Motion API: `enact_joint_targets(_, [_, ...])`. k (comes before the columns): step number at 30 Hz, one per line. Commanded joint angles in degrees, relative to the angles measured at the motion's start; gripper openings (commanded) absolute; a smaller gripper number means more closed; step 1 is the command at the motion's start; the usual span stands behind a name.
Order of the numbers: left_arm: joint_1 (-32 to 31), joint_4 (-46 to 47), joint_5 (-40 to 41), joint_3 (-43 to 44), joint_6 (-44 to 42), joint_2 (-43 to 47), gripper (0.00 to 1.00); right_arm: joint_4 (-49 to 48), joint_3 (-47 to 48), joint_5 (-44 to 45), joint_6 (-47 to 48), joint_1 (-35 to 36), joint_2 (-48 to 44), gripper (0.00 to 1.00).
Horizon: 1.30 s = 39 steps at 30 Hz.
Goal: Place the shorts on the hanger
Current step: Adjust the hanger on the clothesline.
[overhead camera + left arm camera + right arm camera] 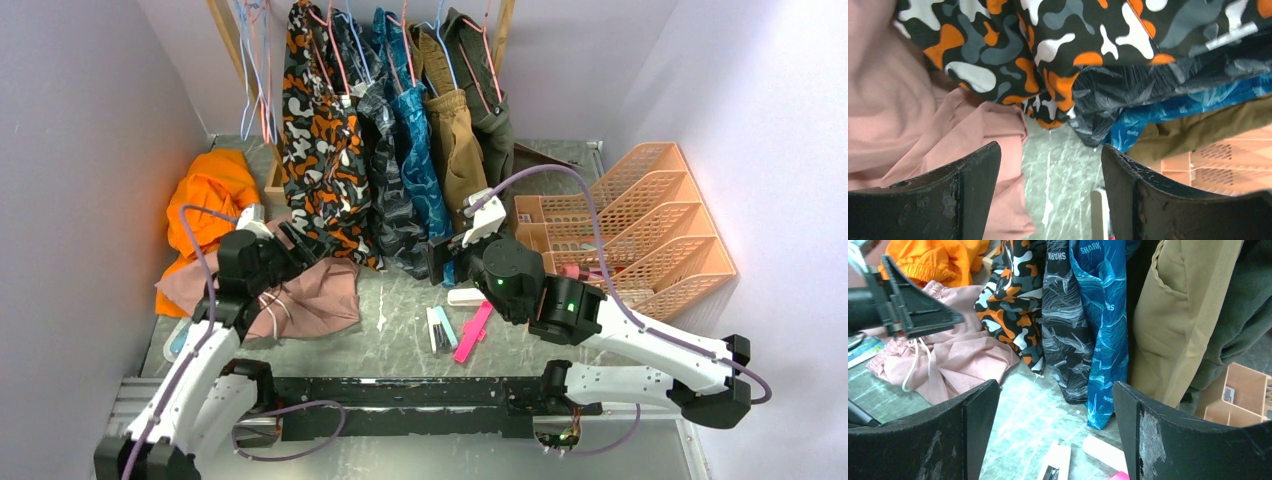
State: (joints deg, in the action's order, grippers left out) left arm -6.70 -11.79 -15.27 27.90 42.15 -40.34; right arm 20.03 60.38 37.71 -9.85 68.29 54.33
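Pale lilac walls point(70, 150), grey marbled tabletop point(400, 325)

Just under the left claw point(298, 240) lie crumpled dusty-pink drawstring shorts point(315, 300), with an orange garment point(215, 185) heaped to its left. Blue shark-print shorts point(418, 150) hang straight ahead of the right claw point(440, 262), tan shorts point(455, 145) beside them. A peach file rack point(660, 210) stands off to its right.

Five hanging shorts point(320, 150), two heaped garments point(215, 195), one peach rack point(660, 230).

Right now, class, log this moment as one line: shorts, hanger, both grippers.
shorts: hanging on rack | hanger: pink, carrying shorts | left gripper: open, empty, near shorts' hem | right gripper: open, empty
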Motion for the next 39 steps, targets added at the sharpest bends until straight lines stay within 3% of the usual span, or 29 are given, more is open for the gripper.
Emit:
enact_joint_targets(1, [-7.47,19.60,11.48,1.06,4.13,-8.36,0.79,0.58,0.67,-0.54,-2.70,-0.18,-0.33,0.87])
enact_joint_targets(4, [-15.47,21.37,24.55,4.26,3.06,-14.55,0.82,0.55,0.56,-0.14,-3.06,-0.15,-0.55,0.87])
enact_joint_targets(7, [-16.78,26.47,30.16,3.33,6.93,-17.41,0.81,0.72,0.81,0.15,-3.21,-0.12,-0.71,0.86])
enact_joint_targets(11, [-16.82,30.57,33.96,0.31,11.35,-16.11,0.74,2.17,1.47,-0.01,-4.07,-0.15,-1.14,0.86])
enact_joint_targets(16, [-16.50,33.88,39.01,-3.92,13.01,-10.26,0.56,4.46,1.32,1.13,-4.67,-0.15,-3.25,0.86])
enact_joint_targets(20, [-9.78,36.87,31.77,-2.08,15.07,-16.21,0.29,5.22,1.41,0.67,-5.67,-0.17,-3.95,0.86])
enact_joint_targets(25, [-7.44,48.70,23.02,1.24,14.30,-29.94,0.14,5.75,2.32,-0.31,-6.41,-0.14,-3.88,0.86])
enact_joint_targets(28, [-8.66,56.33,17.48,2.53,13.39,-35.92,0.08,6.19,2.81,-0.44,-5.93,-0.17,-3.99,0.86])
enact_joint_targets(34, [-18.36,55.04,14.61,4.68,10.45,-42.10,0.07,6.67,3.81,0.30,-5.12,-0.09,-3.43,0.86])
enact_joint_targets(36, [-19.53,59.14,13.25,1.59,12.38,-42.13,0.07,6.89,4.46,0.61,-4.78,-0.16,-3.27,0.86])
enact_joint_targets(39, [-20.28,57.22,13.07,-2.17,13.30,-37.28,0.07,7.68,5.38,1.54,-4.20,-0.14,-3.49,0.86])
